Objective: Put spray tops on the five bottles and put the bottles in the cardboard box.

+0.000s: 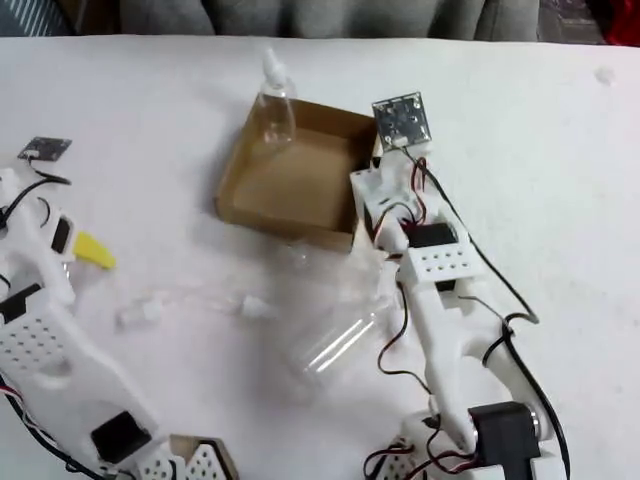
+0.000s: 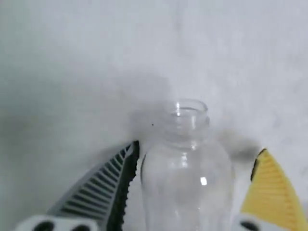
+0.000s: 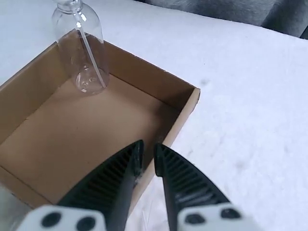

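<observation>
Left gripper: jaws spread around the clear plastic bottle with the bare open neck. The grey jaw is at the bottle's side and the yellow one is a little apart, so not clamped yet. The bottle stands on the white table, well left of the brown cardboard box.

Right gripper: jaws almost together with a thin slit between them, sitting at the box's wall. You can't tell whether they nip the cardboard. No bottle or top in them.

Step in hand, as I judge it, is grasping this uncapped bottle for capping. Close on the body, not the neck, so the thread stays free for the top. Squeeze gently, because thin plastic will likely dent or squirt out. Keep it upright.

1 clear bottle with a white spray top fitted stands in the box's far corner, so roughly 1 of 5 done.

The high view gives you what the wrist views don't: 2 clear bottles lying on their sides near the right arm, and 2 pale pieces that look like loose spray tops between the arms. The right wrist view adds the dip tube inside the boxed bottle. The left wrist view is where you see the jaw gap.
</observation>
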`<state>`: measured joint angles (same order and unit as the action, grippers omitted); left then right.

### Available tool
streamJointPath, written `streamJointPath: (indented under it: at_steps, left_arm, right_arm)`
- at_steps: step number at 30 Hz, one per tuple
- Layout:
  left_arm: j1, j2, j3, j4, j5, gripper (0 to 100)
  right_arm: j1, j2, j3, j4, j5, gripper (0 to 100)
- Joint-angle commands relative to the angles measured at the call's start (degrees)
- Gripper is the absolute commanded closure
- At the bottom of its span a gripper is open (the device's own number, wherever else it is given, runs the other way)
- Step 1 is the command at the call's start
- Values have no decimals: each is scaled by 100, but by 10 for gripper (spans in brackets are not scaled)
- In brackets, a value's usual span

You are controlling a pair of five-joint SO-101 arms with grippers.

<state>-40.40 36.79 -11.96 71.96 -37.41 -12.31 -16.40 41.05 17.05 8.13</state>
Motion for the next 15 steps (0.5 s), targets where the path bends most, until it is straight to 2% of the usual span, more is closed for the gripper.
streamJointPath:
  at_steps: [1,3,6,7,9,15]
  left_arm:
    - [110,110,-281,-176,-97,692]
    - [110,163,-281,-167,-97,780]
    - [119,259,-325,-167,-97,967]
    - [145,268,-325,-176,-97,992]
    - [163,268,-273,-132,-88,946]
    - [171,154,-325,413,-44,980]
  right_arm:
    - [-40,-22,-255,-84,0,984]
    - [-40,-22,-255,-84,0,984]
    - [-40,-22,-255,-84,0,984]
    - [-40,-22,-255,-84,0,984]
    - [-40,-22,-255,-84,0,984]
    - [-40,-22,-255,-84,0,984]
